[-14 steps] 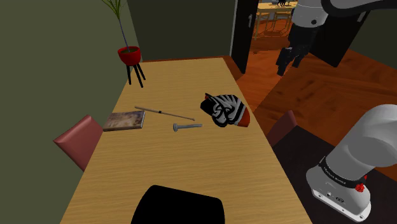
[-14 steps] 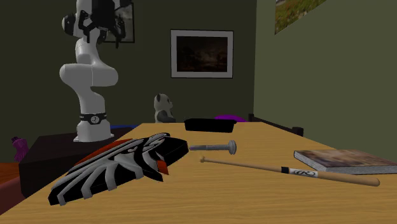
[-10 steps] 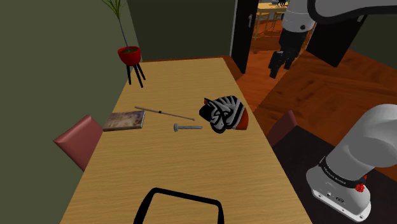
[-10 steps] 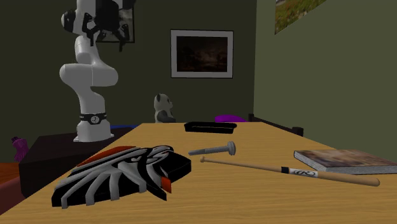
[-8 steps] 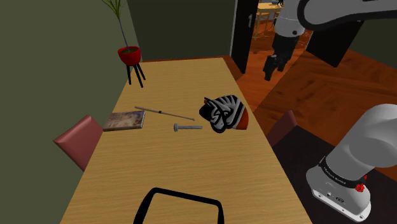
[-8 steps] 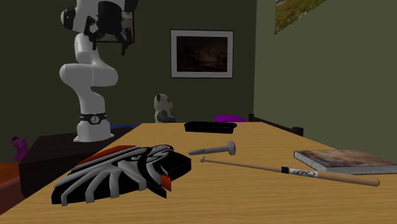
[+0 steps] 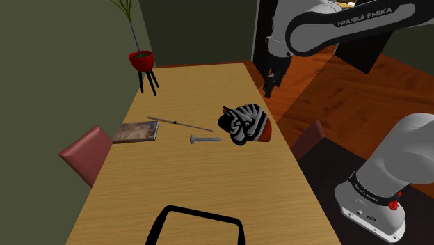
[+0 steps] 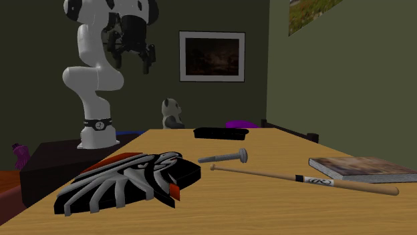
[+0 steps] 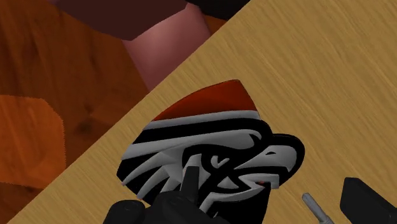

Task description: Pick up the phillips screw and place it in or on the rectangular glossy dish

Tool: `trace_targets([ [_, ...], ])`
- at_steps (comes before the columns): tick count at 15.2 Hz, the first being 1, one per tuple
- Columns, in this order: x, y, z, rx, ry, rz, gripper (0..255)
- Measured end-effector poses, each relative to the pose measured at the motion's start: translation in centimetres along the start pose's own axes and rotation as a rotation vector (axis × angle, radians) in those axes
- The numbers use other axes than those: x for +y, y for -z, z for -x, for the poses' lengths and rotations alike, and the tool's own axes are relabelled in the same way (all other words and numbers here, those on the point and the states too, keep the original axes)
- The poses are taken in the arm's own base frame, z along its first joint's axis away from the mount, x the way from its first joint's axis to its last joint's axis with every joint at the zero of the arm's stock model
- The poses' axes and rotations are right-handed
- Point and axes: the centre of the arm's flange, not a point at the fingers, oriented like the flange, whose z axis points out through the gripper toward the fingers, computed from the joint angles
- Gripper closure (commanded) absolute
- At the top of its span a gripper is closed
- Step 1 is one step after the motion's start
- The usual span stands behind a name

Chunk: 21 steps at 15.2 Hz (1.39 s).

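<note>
Gripper hangs well above the black-and-white eagle-patterned pad, toward the pad's table-edge side. The jaws are spread, with nothing between them. Phillips screw lies flat on the wooden table just beside the pad, on the shoulder view's left of it, not touching. Rectangular black dish sits well apart from the pad, at the table's near end.

Dull green walls, a framed picture, reddish wooden floor, long wooden table, a red chair beside it
</note>
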Motion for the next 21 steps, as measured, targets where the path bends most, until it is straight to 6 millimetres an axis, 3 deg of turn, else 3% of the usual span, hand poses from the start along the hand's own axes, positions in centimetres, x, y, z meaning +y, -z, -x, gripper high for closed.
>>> trace_targets([
  [11, -6.0, -8.6, -9.4, 0.02, 0.287, 0.014, 0],
  [21, -13.4, -16.4, -16.7, 0.039, 0.548, 0.026, 0],
])
